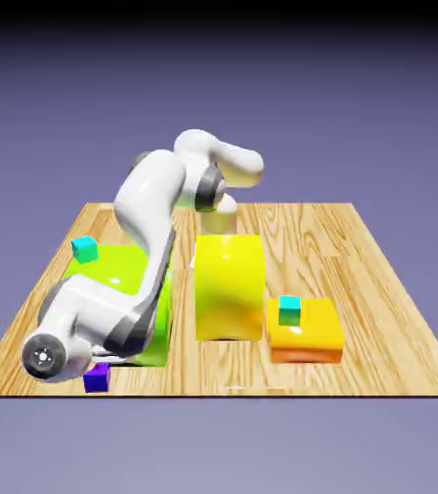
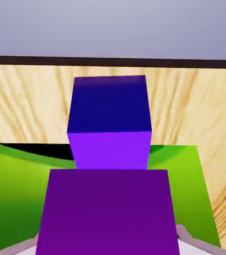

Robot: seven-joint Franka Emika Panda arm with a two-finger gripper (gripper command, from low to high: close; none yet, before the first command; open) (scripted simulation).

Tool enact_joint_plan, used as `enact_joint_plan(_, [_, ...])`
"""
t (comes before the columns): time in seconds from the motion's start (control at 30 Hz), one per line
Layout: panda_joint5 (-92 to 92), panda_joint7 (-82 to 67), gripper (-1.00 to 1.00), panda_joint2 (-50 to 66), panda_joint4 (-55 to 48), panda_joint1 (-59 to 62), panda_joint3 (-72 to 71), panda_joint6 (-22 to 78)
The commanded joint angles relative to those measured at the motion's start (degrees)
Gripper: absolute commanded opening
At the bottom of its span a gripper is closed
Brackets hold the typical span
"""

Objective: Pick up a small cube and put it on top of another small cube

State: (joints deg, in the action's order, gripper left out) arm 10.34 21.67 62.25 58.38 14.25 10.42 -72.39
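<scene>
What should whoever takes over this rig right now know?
Gripper: appears shut on the small magenta-purple cube, which fills the space between its tips in the hand view.
Indigo cube: on the table near its front edge, beside the green block, just beyond the held cube.
Done: pickup.
Left: set the held cube on top of the indigo cube and release; the exterior view hides the gap between them.

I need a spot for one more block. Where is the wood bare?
Bare: the exterior view's right, beyond the orange block, and the table's far strip behind the yellow block. Crowded: the left, with arm, green block and violet-blue cube.
</scene>
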Motion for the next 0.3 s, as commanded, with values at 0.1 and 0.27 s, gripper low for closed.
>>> enact_joint_plan(0.1, [0.2, 0.9, -1.00, -2.7, 8.3, -0.1, -0.1, -5.6])
enact_joint_plan(0.27, [0.2, 0.5, 1.00, -1.7, 5.2, -0.1, 0.0, -3.5])
